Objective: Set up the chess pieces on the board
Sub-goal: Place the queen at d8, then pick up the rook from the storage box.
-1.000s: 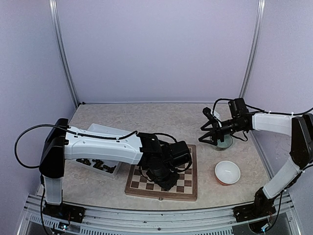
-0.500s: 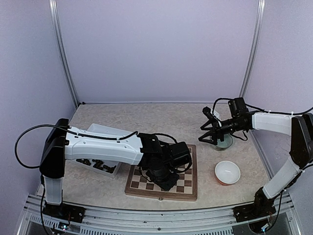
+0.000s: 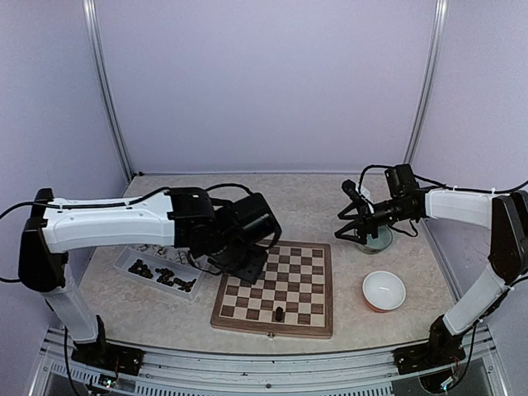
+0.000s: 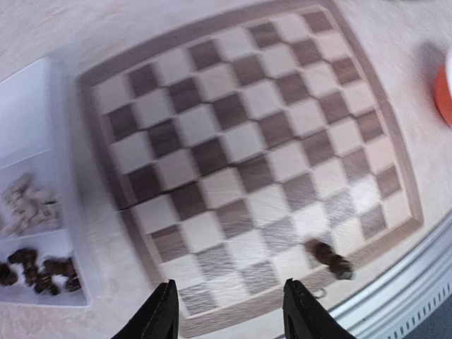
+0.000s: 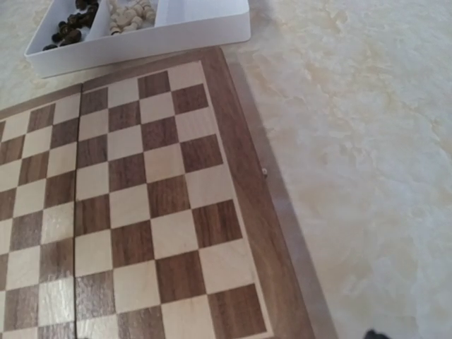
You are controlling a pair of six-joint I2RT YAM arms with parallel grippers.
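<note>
The wooden chessboard lies at the table's front centre. It also shows in the left wrist view and the right wrist view. One dark chess piece stands in the board's near row, also seen in the left wrist view. My left gripper hovers above the board's left edge, open and empty. My right gripper hangs open and empty above the table right of the board. The other dark pieces lie in the white tray.
The white tray sits left of the board, with dark pieces and cream pieces in separate compartments. A small greenish dish lies under my right gripper. A white and orange bowl stands right of the board.
My left arm has pulled back and to the left from the board's near middle. A dark piece now stands uncovered in the near row. The right arm has not moved.
</note>
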